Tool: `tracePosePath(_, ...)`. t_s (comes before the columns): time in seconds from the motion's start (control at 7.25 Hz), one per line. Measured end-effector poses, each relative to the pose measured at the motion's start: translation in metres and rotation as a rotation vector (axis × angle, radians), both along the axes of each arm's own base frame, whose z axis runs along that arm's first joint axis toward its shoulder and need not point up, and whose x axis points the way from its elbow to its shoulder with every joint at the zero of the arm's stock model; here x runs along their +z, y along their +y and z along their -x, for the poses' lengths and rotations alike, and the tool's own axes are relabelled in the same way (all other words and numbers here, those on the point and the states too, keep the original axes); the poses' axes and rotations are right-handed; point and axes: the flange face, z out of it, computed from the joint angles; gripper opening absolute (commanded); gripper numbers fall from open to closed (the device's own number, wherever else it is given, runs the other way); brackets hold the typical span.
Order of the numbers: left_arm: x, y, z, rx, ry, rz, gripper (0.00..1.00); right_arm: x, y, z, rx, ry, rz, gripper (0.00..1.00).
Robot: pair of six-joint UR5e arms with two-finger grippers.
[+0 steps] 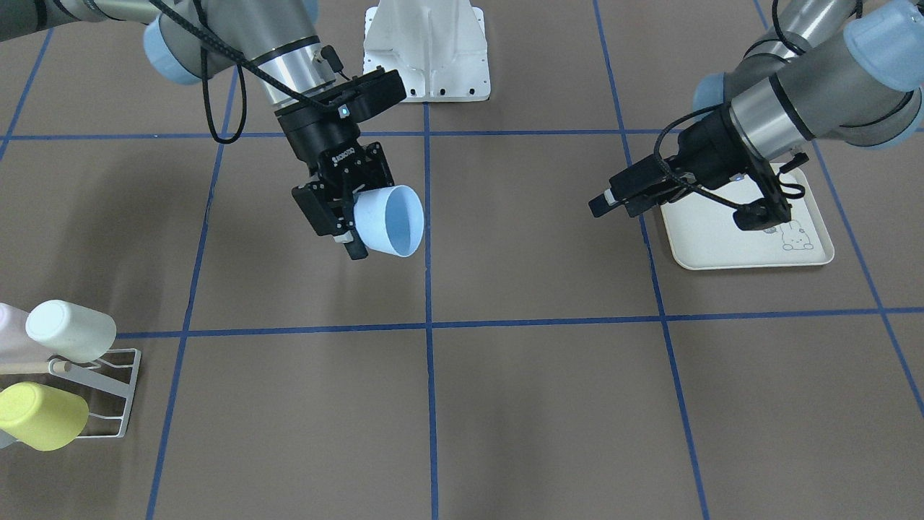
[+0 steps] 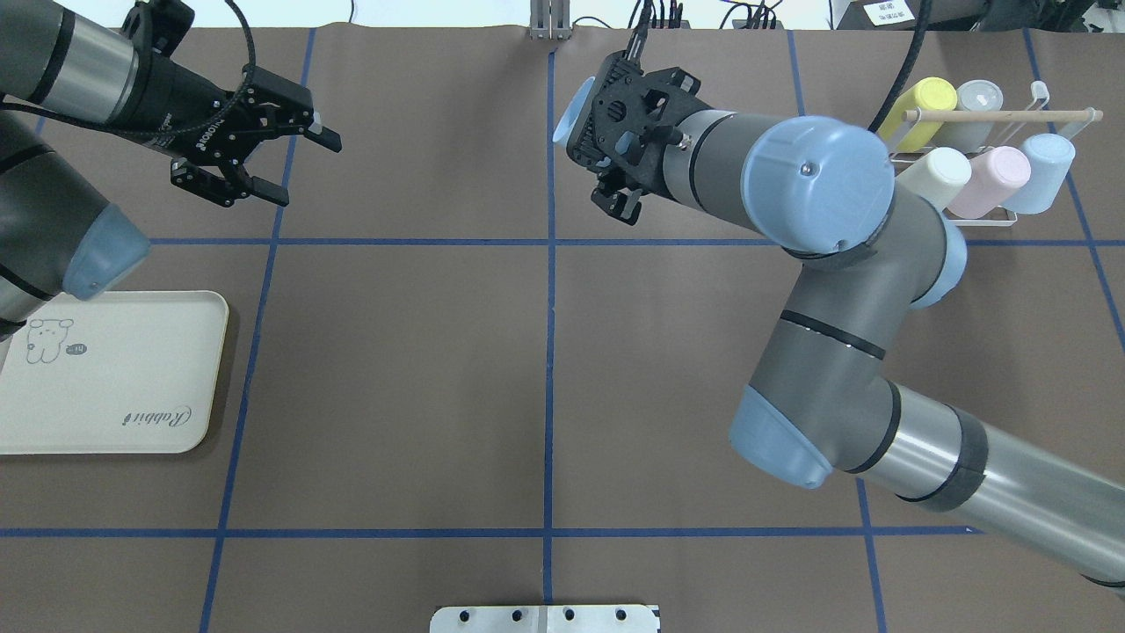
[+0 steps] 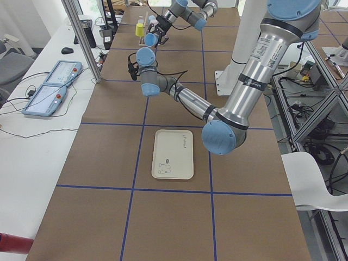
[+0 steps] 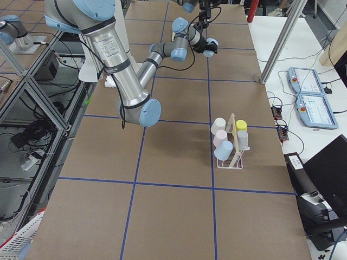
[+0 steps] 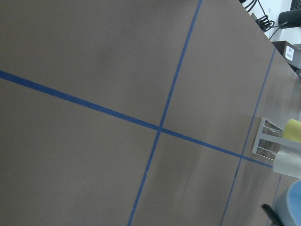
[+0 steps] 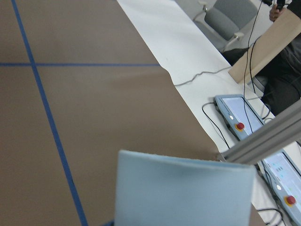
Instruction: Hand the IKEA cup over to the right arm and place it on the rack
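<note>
My right gripper [image 1: 339, 227] clamps the pale blue cup [image 1: 390, 220] sideways above the table's middle, apparently ready to carry to the rack [image 2: 1002, 115] at the far right corner. My left gripper [image 2: 299, 167] hangs spread wide and empty, well apart.

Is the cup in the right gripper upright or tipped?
Tipped: the blue cup lies on its side in the right gripper, its open mouth showing in the front-facing view.

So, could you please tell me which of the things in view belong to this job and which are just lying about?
Job in hand: light-blue IKEA cup; right gripper, shut on it; white wire rack.

Just lying about: cream rabbit-printed tray; yellow cup and pink cup, already on the rack; left gripper, open and empty.
</note>
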Motion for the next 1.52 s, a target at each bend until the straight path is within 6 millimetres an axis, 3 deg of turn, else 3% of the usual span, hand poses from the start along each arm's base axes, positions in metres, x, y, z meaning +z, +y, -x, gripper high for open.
tracePosePath(0.28,0.024,-0.007,0.005,-0.007,-0.029,-0.015,1.00,0.029,-0.029,-0.055,-0.018,0.305,-0.062,0.33)
tracePosePath(0.69,0.076,-0.018,0.052,-0.045,-0.109,-0.154,1.00,0.104,-0.068,-0.165,-0.079,0.705,-0.183,0.30)
tracePosePath(0.97,0.105,-0.019,0.072,-0.060,-0.170,-0.229,1.00,0.146,-0.085,-0.231,-0.174,0.989,-0.260,0.30)
tracePosePath(1.24,0.116,-0.018,0.075,-0.069,-0.195,-0.237,1.00,0.177,-0.098,-0.263,-0.264,1.257,-0.305,0.31)
tracePosePath(1.52,0.120,-0.017,0.075,-0.069,-0.199,-0.234,1.00,0.206,-0.113,-0.271,-0.336,1.463,-0.309,0.33)
